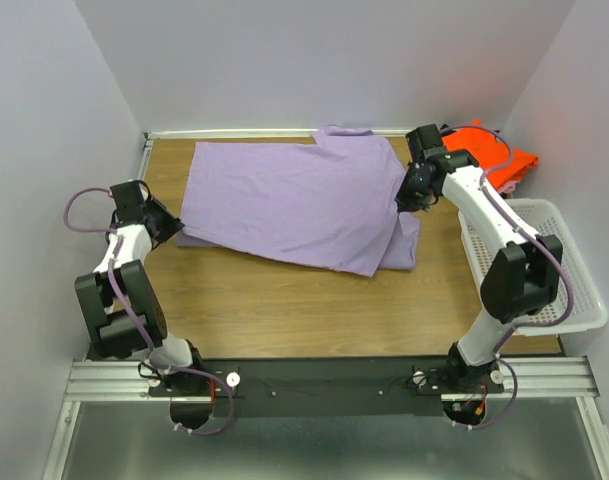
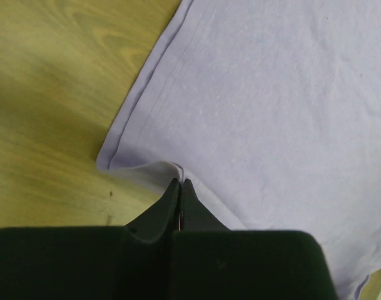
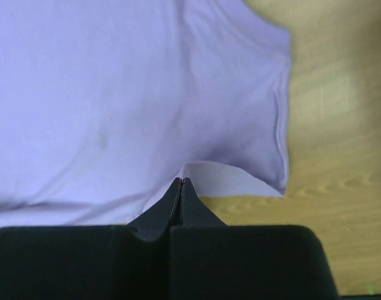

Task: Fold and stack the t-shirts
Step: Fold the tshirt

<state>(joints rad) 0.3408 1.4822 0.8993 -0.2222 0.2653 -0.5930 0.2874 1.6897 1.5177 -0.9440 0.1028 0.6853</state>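
I have the large plain lavender-purple cloth t-shirt (image 1: 304, 200) spread mostly flat across the far half of the wooden worktop (image 1: 284, 300). Its near-right part lies doubled over a second layer.

Left gripper (image 2: 179, 183) is at the shirt's near-left corner. Jaws are pressed together, with a small ridge of the hem pinched at the tips.

Right gripper (image 3: 181, 181) is at the shirt's right edge, by the sleeve. Jaws are likewise closed, nipping a raised fold of the cloth. The sleeve hem just beside it lies against the worktop.

A folded orange-red t-shirt (image 1: 499, 155) sits just right of the lavender shirt's far-right corner. A pink cloth edge (image 1: 506, 182) shows under it, and I can't tell more about that one.

A white plastic mesh basket (image 1: 574, 290) stands right of the lavender shirt, on the near side of the orange-red one.
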